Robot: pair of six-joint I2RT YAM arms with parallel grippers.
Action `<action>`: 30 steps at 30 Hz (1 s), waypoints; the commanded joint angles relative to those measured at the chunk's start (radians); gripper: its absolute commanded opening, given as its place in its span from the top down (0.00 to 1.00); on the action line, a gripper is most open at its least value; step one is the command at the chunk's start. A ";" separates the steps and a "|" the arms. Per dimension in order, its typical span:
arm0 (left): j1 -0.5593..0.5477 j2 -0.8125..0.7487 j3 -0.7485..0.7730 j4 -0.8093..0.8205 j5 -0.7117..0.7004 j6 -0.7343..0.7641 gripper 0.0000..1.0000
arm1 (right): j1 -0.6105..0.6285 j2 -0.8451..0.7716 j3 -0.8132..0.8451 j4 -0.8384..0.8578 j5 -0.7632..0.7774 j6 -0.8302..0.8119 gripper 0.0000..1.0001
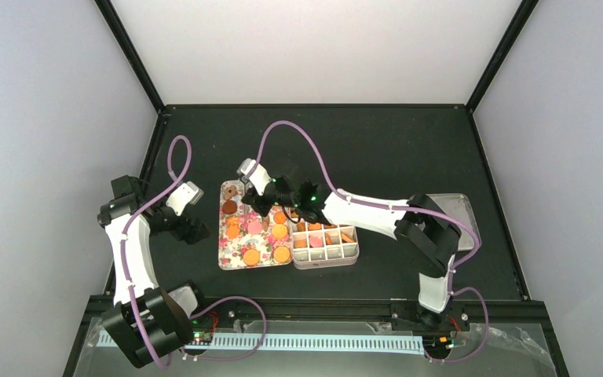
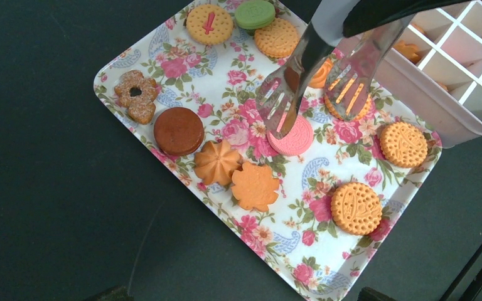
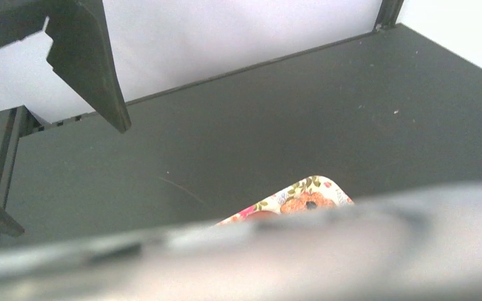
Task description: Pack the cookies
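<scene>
Several cookies (image 2: pixel 355 207) lie on the flower-patterned tray (image 2: pixel 326 254): orange rounds, a brown one (image 2: pixel 178 131), a green one (image 2: pixel 255 13) and a pink one (image 2: pixel 300 138). My right gripper (image 1: pixel 271 195) reaches over the tray (image 1: pixel 221 228) and is shut on the metal tongs (image 2: pixel 307 59). One slotted blade hangs over the pink cookie, the other over an orange cookie (image 2: pixel 345 108). The tongs (image 3: pixel 276 251) blur across the lower right wrist view. My left gripper (image 1: pixel 196 228) stands open left of the tray, empty, its fingertips (image 2: pixel 110 293) at the frame's bottom edge.
A white divided box (image 1: pixel 326 245) sits against the tray's right side, with orange cookies in some compartments; its wall (image 2: pixel 414 81) shows in the left wrist view. A silver metal tray (image 1: pixel 462 210) lies at the right under my right arm. Black mat (image 1: pixel 361 149) stretches behind.
</scene>
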 commanded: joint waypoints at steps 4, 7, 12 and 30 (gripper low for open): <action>0.007 -0.004 0.023 -0.017 0.030 0.016 0.04 | -0.001 -0.051 -0.029 0.085 -0.019 -0.031 0.94; 0.008 -0.005 0.027 -0.021 0.034 0.015 0.04 | -0.001 -0.082 -0.045 0.093 -0.046 -0.042 0.93; 0.007 -0.014 0.048 -0.156 0.214 0.179 0.01 | -0.003 -0.165 -0.026 0.034 -0.148 -0.093 0.90; -0.369 -0.099 0.251 -0.399 0.641 0.190 0.01 | -0.058 -0.305 0.304 -0.594 -0.812 -0.381 0.92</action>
